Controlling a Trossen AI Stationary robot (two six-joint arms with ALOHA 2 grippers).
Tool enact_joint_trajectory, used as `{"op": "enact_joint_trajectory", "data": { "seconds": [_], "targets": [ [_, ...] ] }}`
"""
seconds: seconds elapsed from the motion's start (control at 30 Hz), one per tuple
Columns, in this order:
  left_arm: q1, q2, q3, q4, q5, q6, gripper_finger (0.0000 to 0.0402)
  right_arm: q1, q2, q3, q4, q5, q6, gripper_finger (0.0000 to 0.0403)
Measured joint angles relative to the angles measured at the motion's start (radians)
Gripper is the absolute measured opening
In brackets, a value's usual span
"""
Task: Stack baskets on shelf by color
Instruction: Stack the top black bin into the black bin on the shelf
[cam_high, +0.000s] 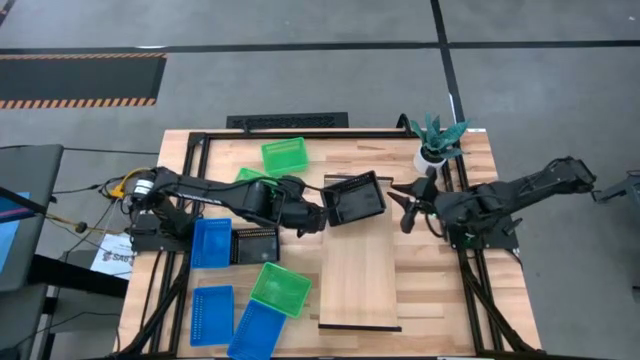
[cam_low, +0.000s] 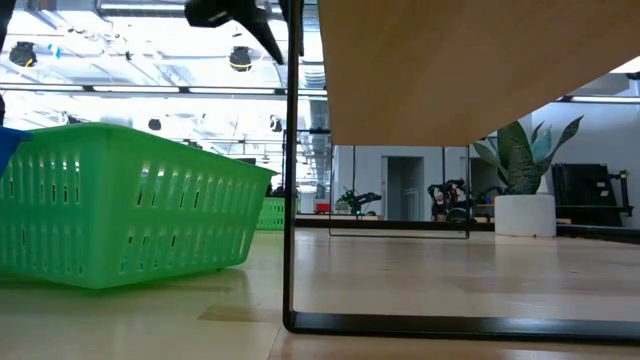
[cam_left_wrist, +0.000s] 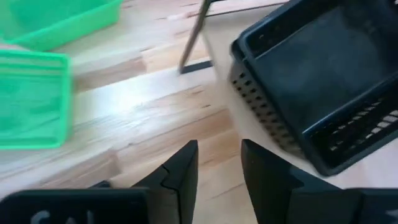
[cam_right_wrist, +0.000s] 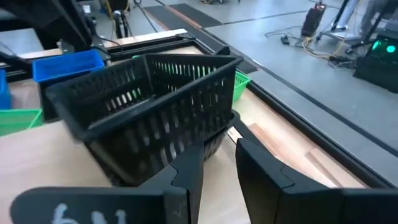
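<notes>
Only one black plastic mesh basket (cam_high: 355, 198) sits on the pale wooden shelf (cam_high: 358, 275), both the left gripper (cam_high: 318, 219) and right gripper (cam_high: 403, 205) slightly parted and empty beside it, leaving the other baskets unstacked.

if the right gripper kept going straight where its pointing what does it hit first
Most likely the black basket on the shelf. The right gripper, fingers open, points straight at its near wall. How far off it sits is hard to judge.

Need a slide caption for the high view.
Black basket on the shelf end, left gripper beside it, right gripper waiting nearby.
</notes>
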Motion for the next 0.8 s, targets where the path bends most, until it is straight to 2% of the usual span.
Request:
{"op": "enact_joint_trajectory", "data": {
  "seconds": [0.23, 0.4, 0.53, 0.8],
  "targets": [
    [0.049, 0.002, -0.101, 0.132, 0.033, 0.084, 0.0085, -0.017, 0.068, 0.0, 0.057, -0.055, -0.007, 0.0118],
    [0.089, 0.001, -0.122, 0.226, 0.021, 0.188, 0.008, -0.017, 0.108, 0.0, 0.073, -0.062, -0.016, 0.0118],
    [0.111, 0.002, -0.125, 0.237, 0.019, 0.227, 0.008, -0.017, 0.134, 0.0, 0.074, -0.063, -0.016, 0.0118],
    [0.143, 0.002, -0.125, 0.29, -0.015, 0.279, 0.008, -0.017, 0.088, 0.0, 0.068, -0.034, -0.024, 0.0118]
  ]
}}
